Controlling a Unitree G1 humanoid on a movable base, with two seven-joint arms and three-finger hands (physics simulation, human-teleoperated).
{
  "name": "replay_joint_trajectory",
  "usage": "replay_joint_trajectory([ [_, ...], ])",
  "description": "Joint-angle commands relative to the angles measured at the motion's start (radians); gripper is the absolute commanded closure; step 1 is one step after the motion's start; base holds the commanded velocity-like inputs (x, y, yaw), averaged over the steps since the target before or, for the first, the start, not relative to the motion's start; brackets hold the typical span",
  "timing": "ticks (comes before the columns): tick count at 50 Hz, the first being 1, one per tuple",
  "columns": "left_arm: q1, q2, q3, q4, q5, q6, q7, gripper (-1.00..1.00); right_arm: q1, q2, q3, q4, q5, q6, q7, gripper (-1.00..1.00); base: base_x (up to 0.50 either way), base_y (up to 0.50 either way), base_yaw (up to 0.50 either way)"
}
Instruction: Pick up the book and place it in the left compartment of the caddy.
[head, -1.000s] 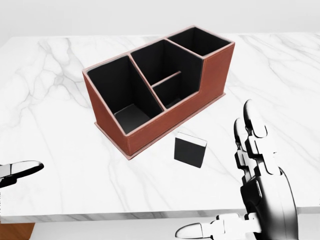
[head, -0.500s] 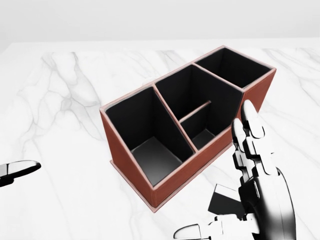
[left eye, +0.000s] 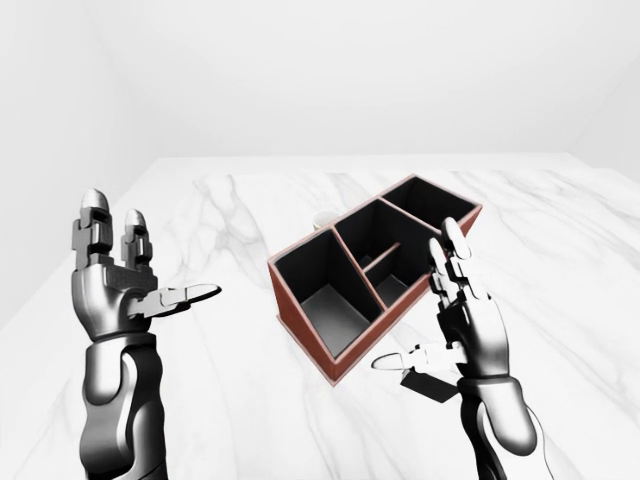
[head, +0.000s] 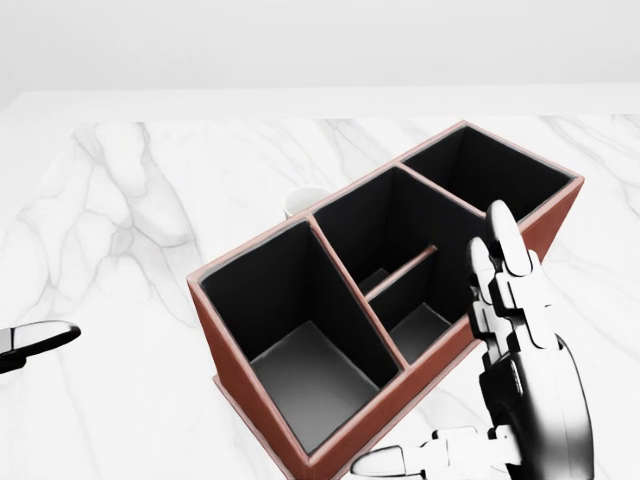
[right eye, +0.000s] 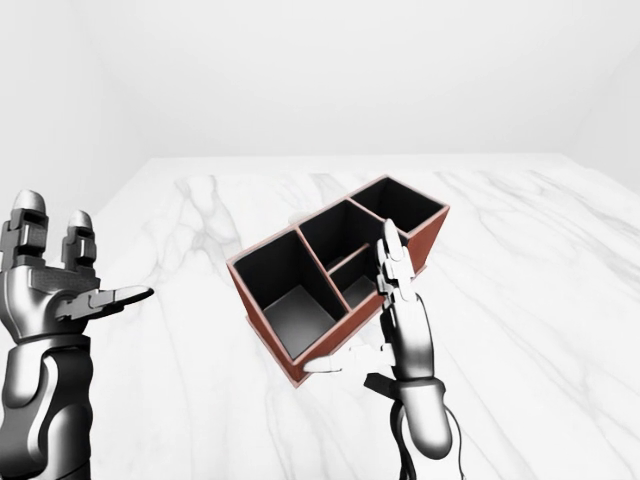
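Marble table (left eye: 200, 200), one caddy (head: 230, 350), one book (left eye: 432, 385), two splayed hands

The caddy (head: 300, 420) sits on the table (left eye: 560, 250), turned at a slant. Its biggest box is at the left end. A small cup (head: 302, 201) peeks out just above the caddy in the head view. The book (left eye: 432, 384) lies on the table just below the caddy's right part, behind the right hand (left eye: 462, 330). The left hand (left eye: 112, 290) is far off to the left
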Motion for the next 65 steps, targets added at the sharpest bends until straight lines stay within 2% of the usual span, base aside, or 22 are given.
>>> replay_joint_trajectory([
  [1, 0.002, 0.001, 0.003, -0.007, -0.002, 0.000, 0.001, -1.00, 0.002, 0.000, -0.008, 0.011, -0.021, 0.000, -0.004, -1.00, 0.14, 0.00, 0.00],
  [14, 0.005, 0.001, 0.008, -0.019, -0.006, 0.000, 0.001, -1.00, 0.070, -0.001, -0.024, -0.118, -0.027, 0.000, 0.010, -1.00, 0.00, 0.00, 0.00],
  [18, 0.007, 0.000, 0.010, -0.027, -0.009, 0.000, 0.002, -1.00, 0.144, -0.020, -0.020, -0.187, -0.110, 0.000, 0.013, -1.00, 0.00, 0.00, 0.00],
  [22, 0.006, -0.002, 0.005, -0.018, -0.002, 0.000, 0.002, -1.00, 0.224, -0.022, -0.041, -0.229, -0.140, 0.000, 0.057, -1.00, 0.00, 0.00, 0.00],
  [29, 0.006, -0.003, 0.003, -0.015, 0.002, 0.000, 0.001, -1.00, 0.261, 0.018, -0.090, -0.235, -0.168, 0.000, 0.122, -1.00, 0.00, 0.00, 0.00],
  [36, 0.007, -0.002, 0.007, -0.021, -0.001, 0.000, 0.002, -1.00, 0.307, 0.023, -0.067, -0.223, -0.245, 0.000, 0.141, -1.00, 0.00, 0.00, 0.00],
  [48, 0.007, -0.002, 0.005, -0.020, -0.001, 0.000, 0.004, -1.00, 0.329, 0.044, -0.109, -0.207, -0.304, 0.000, 0.157, -1.00, 0.00, 0.00, 0.00],
  [55, 0.007, -0.003, 0.005, -0.021, 0.000, 0.000, 0.004, -1.00, 0.319, 0.080, -0.158, -0.167, -0.358, 0.000, 0.173, -1.00, 0.00, 0.00, 0.00],
  [65, 0.008, -0.003, 0.005, -0.019, 0.001, 0.000, 0.003, -1.00, 0.316, 0.097, -0.156, -0.138, -0.419, 0.000, 0.181, -1.00, 0.00, 0.00, 0.00],
])
